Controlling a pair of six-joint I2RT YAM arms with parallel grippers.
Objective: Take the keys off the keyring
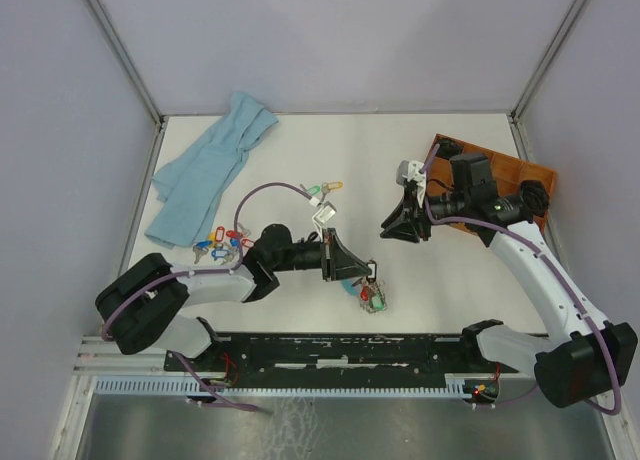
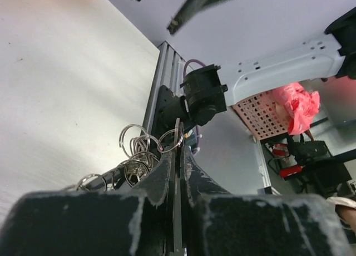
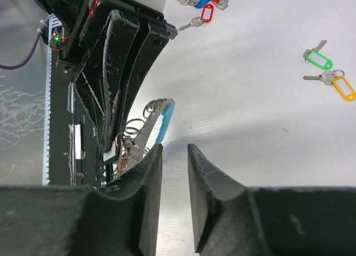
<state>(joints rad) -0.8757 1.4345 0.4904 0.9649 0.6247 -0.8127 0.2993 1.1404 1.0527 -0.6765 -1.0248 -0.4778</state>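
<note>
The keyring point(image 1: 370, 295) hangs in a bunch at the front middle of the table, its light blue stretch point(image 3: 165, 118) curving down toward the surface. My left gripper point(image 1: 360, 267) is shut on a thin metal ring of it, seen edge-on between the jaws point(image 2: 178, 147), with several silver rings point(image 2: 139, 150) clustered just left. My right gripper point(image 1: 402, 228) hovers to the right of the keyring and apart from it; its jaws point(image 3: 173, 149) stand open with nothing between them. Loose keys lie on the table: green-tagged point(image 3: 317, 59), yellow-tagged point(image 3: 341, 89), and a red-and-blue group point(image 1: 222, 244).
A crumpled light blue cloth point(image 1: 215, 165) lies at the back left. A brown wooden tray point(image 1: 505, 170) sits at the right, partly under my right arm. A small white camera sits just behind the left gripper. The black rail point(image 1: 350, 350) runs along the near edge.
</note>
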